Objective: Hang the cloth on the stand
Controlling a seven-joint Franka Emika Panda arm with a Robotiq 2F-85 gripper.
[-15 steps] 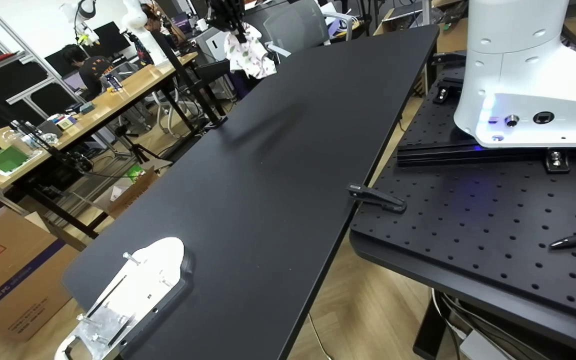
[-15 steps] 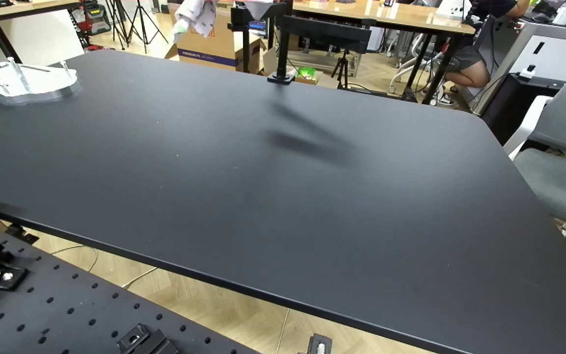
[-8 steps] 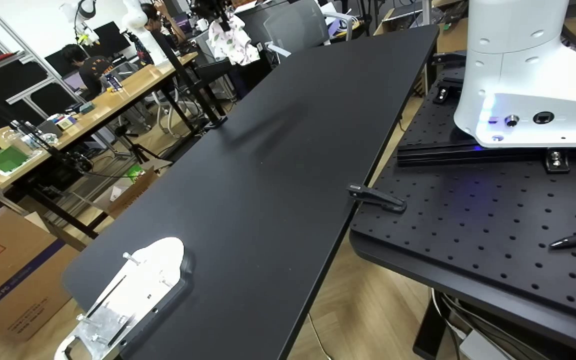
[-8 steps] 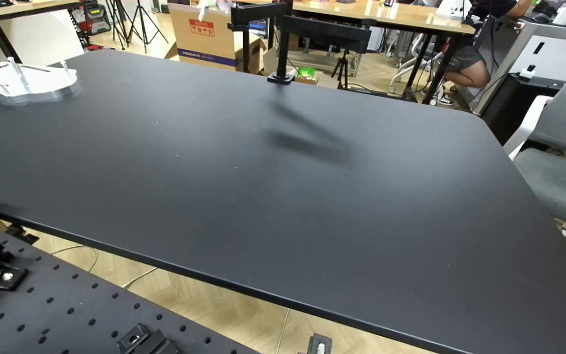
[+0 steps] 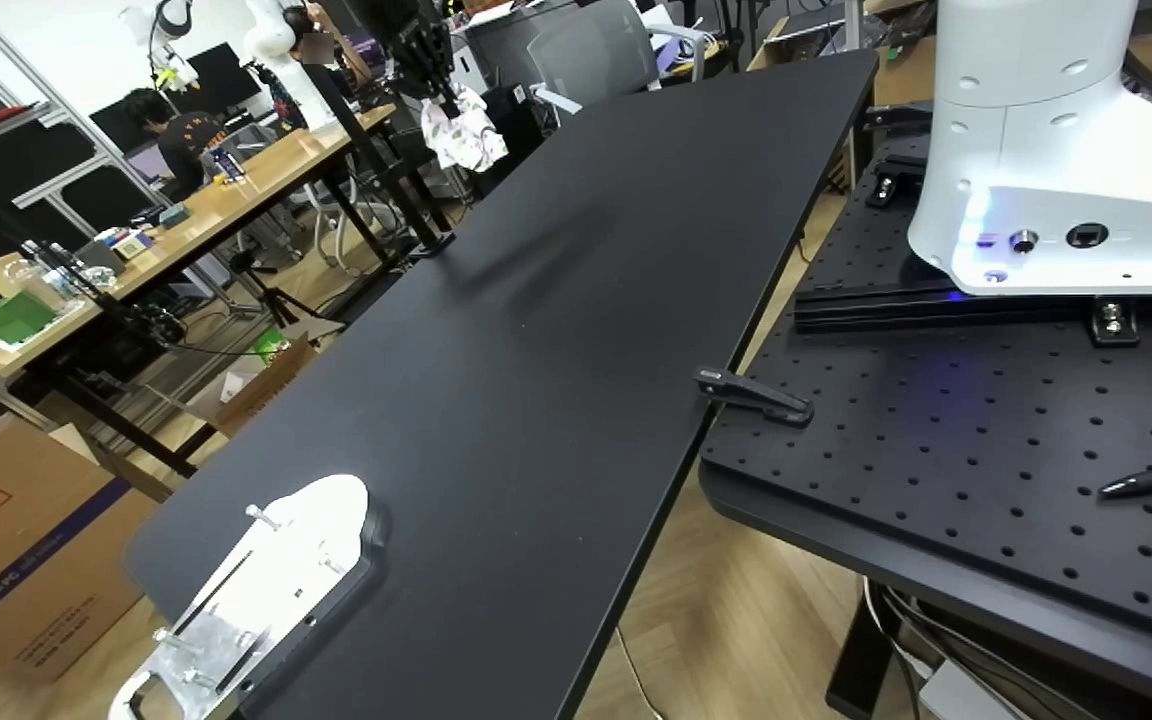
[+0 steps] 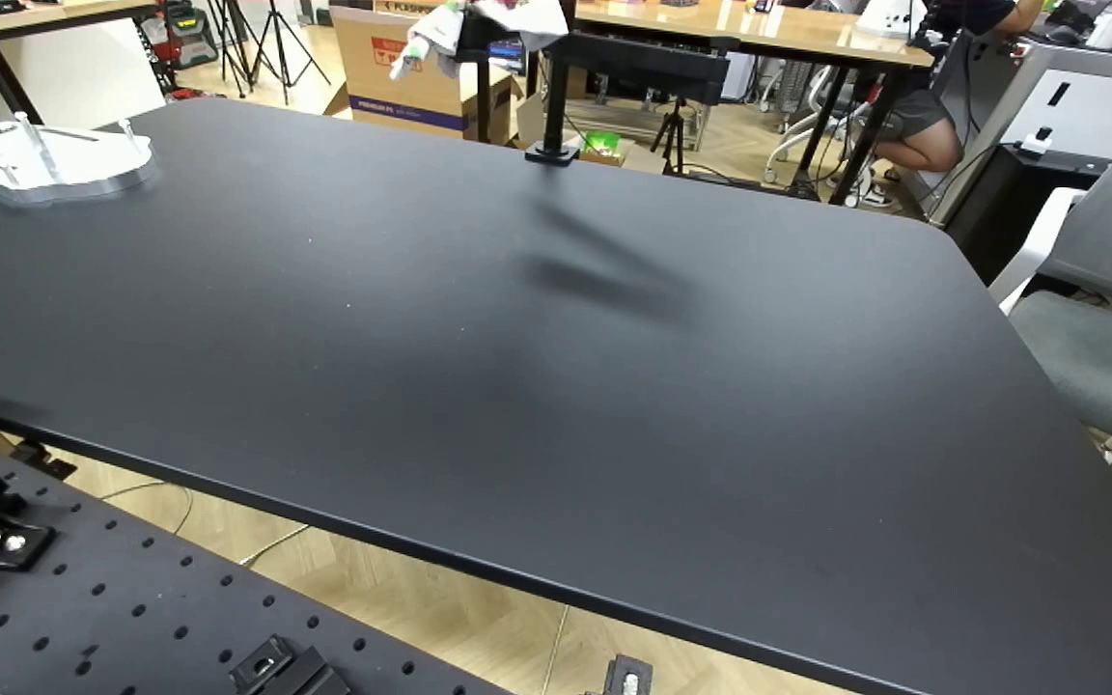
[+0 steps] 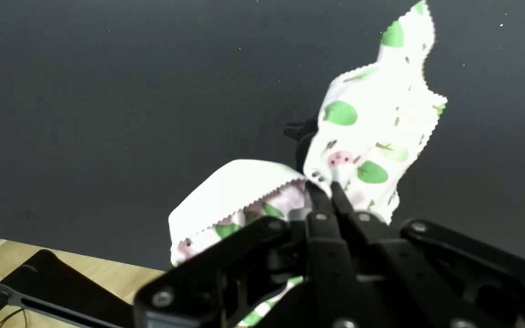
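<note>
Wrist view: the cloth [image 7: 374,136] is gripped by the nearly closed claw [image 7: 325,186], near the centre. In an exterior view it is seen overlapping the stand [image 6: 580,54], top centre; contact cannot be confirmed.

Partly behind the hand [image 7: 323,187] — the cloth [image 7: 372,136]
</note>
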